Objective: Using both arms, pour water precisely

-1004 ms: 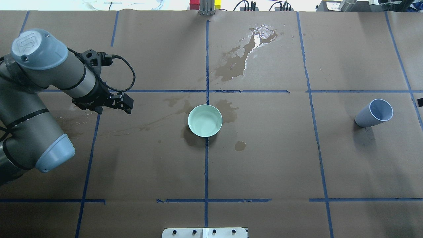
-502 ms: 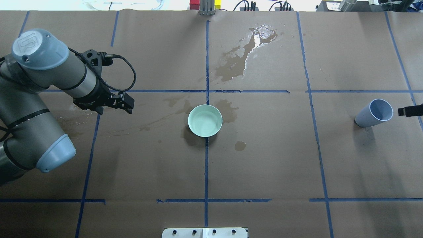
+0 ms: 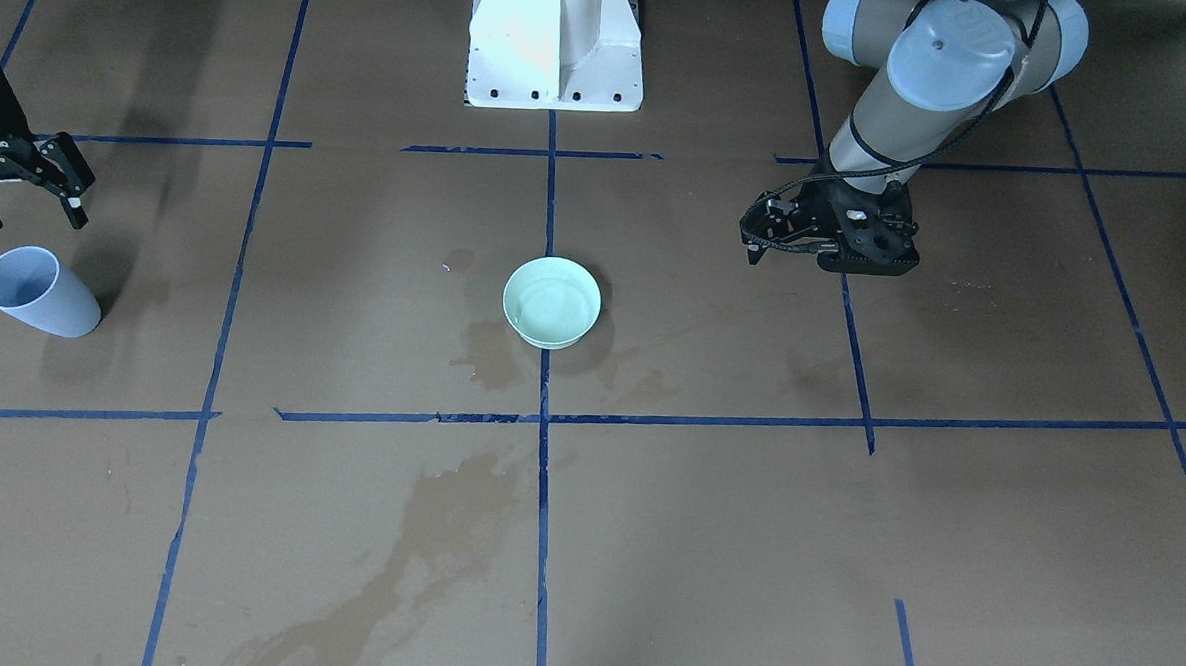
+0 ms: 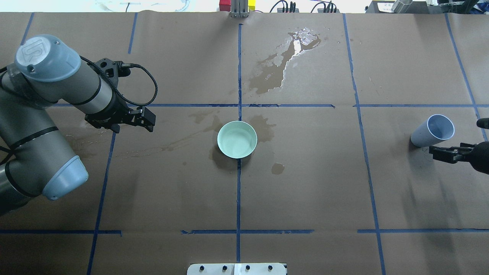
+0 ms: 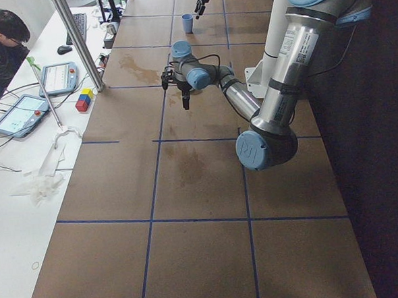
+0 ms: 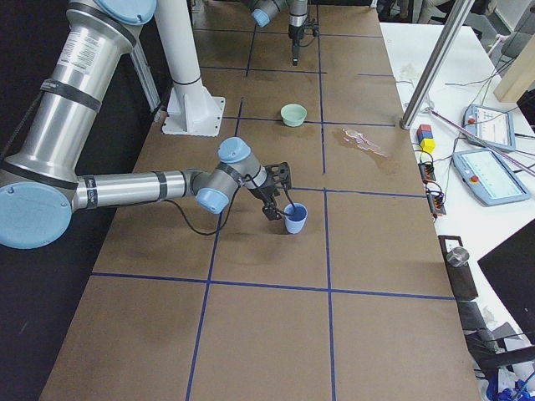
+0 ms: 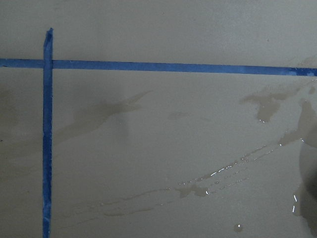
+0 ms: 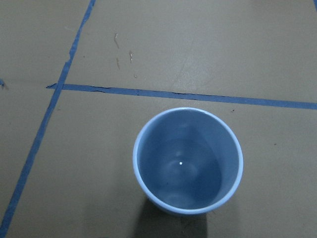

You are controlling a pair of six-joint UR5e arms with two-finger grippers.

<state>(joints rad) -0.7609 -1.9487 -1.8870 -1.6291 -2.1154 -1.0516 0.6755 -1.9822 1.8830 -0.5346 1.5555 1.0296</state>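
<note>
A light blue cup (image 4: 433, 130) stands upright at the table's right side; the right wrist view shows water in the cup (image 8: 188, 161). My right gripper (image 4: 459, 137) is open and hovers just beside and above the cup (image 3: 34, 291), with its jaws spread and touching nothing (image 3: 28, 213). A pale green bowl (image 4: 237, 139) sits at the table's middle and seems to hold a little water. My left gripper (image 4: 148, 120) is open and empty, high over the paper well to the left of the bowl (image 3: 551, 301). The left wrist view shows only wet paper and blue tape.
Brown paper with a blue tape grid covers the table. A water puddle (image 4: 282, 65) lies at the far middle, and damp stains ring the bowl. The white pedestal base (image 3: 556, 41) stands at the robot's side. An operator (image 5: 0, 46) and tablets are past the far edge.
My right gripper has come in from the right edge and now sits by the cup with its jaws open. The left arm has shifted only slightly.
</note>
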